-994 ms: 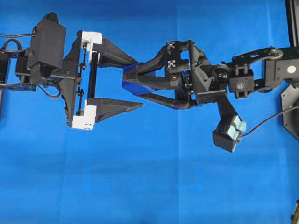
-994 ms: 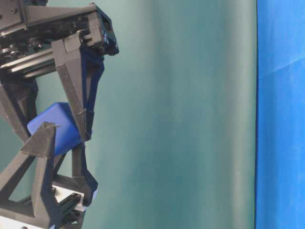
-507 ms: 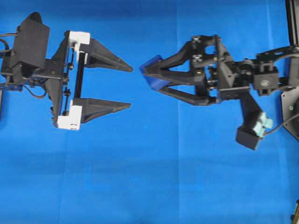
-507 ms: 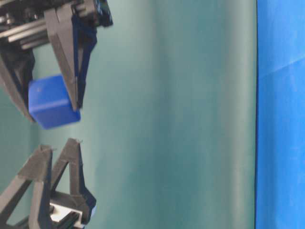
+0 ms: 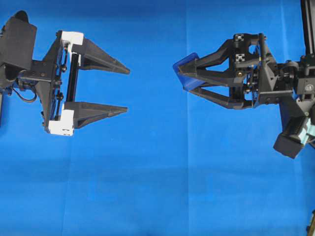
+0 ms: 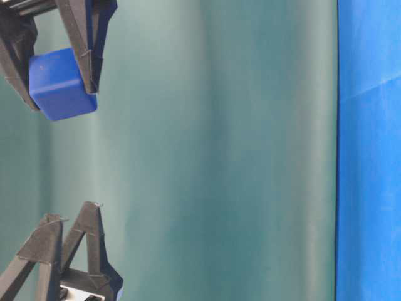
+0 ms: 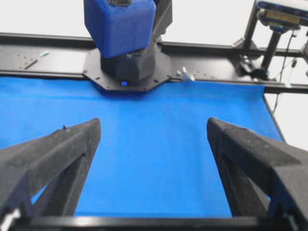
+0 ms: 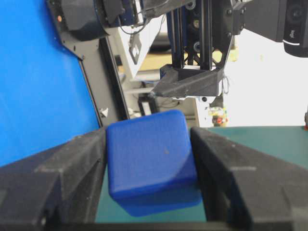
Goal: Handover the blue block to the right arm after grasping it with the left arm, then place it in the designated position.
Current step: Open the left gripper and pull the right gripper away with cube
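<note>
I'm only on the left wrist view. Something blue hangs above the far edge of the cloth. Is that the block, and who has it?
Observer: Yes, the blue block, clamped between the right gripper fingers.
Operator: Is my left gripper clear of it?
Observer: Yes. In the overhead view the left gripper stands open and apart from the block, with bare blue cloth between the two.
Operator: How is the block seated?
Observer: At the fingertips, tilted, its lower corner poking past them in the table-level view.
</note>
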You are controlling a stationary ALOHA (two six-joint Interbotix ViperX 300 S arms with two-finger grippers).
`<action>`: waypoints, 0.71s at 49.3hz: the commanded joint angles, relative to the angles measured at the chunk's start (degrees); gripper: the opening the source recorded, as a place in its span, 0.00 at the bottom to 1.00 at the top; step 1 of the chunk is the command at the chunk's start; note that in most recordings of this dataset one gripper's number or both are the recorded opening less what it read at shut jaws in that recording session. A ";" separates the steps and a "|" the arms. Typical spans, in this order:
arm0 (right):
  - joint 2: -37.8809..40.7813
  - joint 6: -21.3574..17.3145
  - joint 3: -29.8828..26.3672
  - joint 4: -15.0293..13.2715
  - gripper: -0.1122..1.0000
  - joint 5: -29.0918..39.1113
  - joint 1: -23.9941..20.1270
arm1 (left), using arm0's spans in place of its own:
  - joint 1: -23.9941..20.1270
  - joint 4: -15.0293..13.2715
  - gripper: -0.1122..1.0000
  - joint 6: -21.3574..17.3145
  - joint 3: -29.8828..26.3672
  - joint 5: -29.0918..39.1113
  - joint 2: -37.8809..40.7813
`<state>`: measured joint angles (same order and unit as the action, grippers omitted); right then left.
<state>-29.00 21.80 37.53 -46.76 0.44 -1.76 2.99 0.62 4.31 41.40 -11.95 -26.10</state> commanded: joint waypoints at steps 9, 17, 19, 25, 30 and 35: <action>-0.62 -0.35 -0.70 1.76 0.53 -0.09 -0.26 | 0.09 0.09 0.94 -0.09 -0.62 -0.44 -0.70; -0.88 -3.96 -0.70 7.38 0.53 -0.18 -0.44 | 0.09 0.09 0.94 -0.44 -0.70 -0.53 -0.70; -1.05 -5.98 -0.62 9.23 0.53 -0.09 -0.44 | 0.09 0.09 0.94 -0.53 -0.70 -0.44 -0.70; -1.76 -11.95 -0.44 12.83 0.53 -0.09 -0.44 | 0.09 0.09 0.94 -0.79 -0.70 -0.44 -0.70; -2.46 -18.02 -0.09 14.50 0.53 -0.09 -0.44 | 0.09 0.09 0.94 -0.88 -0.62 -0.35 -0.70; -3.16 -24.70 0.09 15.47 0.53 0.18 -0.53 | 0.09 0.09 0.94 -0.88 -0.62 -0.26 -0.70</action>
<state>-31.11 0.00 38.23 -32.08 0.70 -2.11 2.99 0.62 3.52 41.40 -12.04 -26.10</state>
